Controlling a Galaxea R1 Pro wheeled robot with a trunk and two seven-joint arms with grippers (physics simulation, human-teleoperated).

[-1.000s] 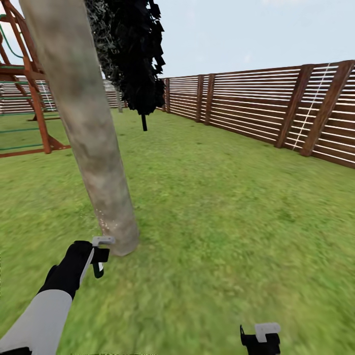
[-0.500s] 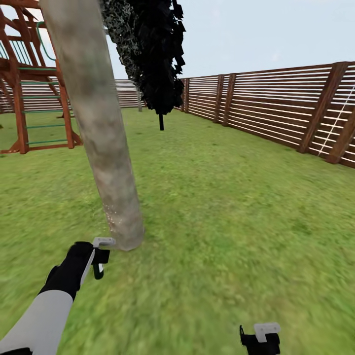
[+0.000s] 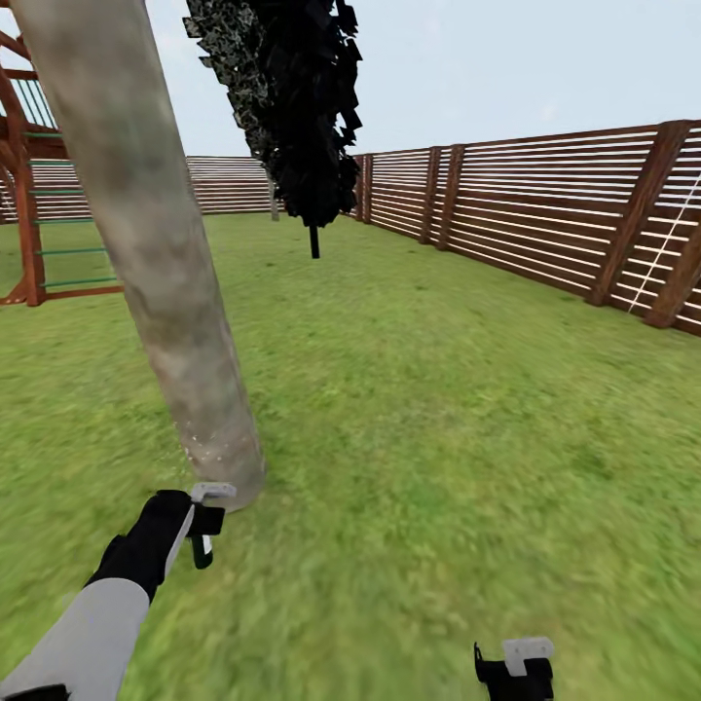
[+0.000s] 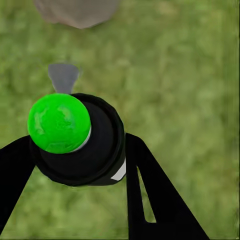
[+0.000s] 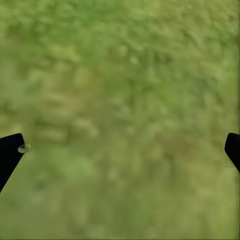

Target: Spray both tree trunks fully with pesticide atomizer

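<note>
A thick pale mottled tree trunk (image 3: 146, 243) leans up from the lawn, its base just beyond my left gripper (image 3: 202, 534). White specks dot the trunk's lowest part. The left gripper is shut on the pesticide atomizer (image 4: 82, 145), a black bottle with a bright green round top, and its nozzle points toward the trunk's foot (image 4: 75, 11). From the head, the atomizer (image 3: 202, 547) is a small dark shape under the gripper. My right gripper (image 3: 514, 666) hangs low over grass at the near right, open and holding nothing, fingertips (image 5: 9, 156) far apart.
A near-black conifer (image 3: 297, 107) stands behind the trunk. A brown slatted fence (image 3: 545, 219) runs along the right and back. A red wooden play frame (image 3: 29, 204) stands at the far left. Green lawn (image 3: 458, 419) spreads to the right.
The camera has shifted, so the trunk now sits further left and nearer. My left gripper with the atomizer has dropped slightly, staying by the trunk's base. The right gripper has not moved.
</note>
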